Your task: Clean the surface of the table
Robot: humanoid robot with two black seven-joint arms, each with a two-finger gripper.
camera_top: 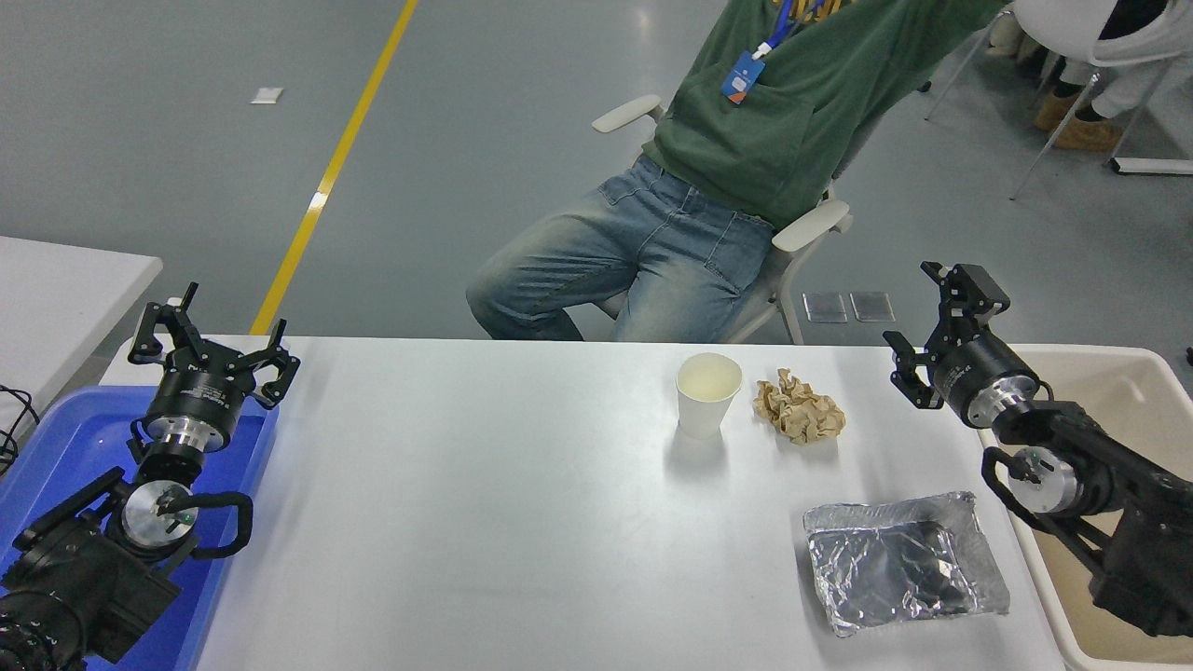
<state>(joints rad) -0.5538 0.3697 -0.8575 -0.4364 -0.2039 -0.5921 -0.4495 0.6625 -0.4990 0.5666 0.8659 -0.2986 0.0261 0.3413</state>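
Observation:
The white table surface (pixel 485 522) fills the lower middle of the head view. On it stand a white paper cup (pixel 707 393), a crumpled brown paper ball (pixel 800 407) right of the cup, and a flat silver foil packet (pixel 904 564) near the front right. My right gripper (pixel 923 321) is open and empty, raised above the table's far right edge, right of the paper ball. My left gripper (pixel 212 340) is open and parked at the far left corner.
A beige plastic bin (pixel 1109 373) stands at the table's right side under my right arm. A blue tray (pixel 65 447) lies under my left arm. A person in jeans and a green top (pixel 652 233) sits at the far side. A smaller table (pixel 56 280) is at far left.

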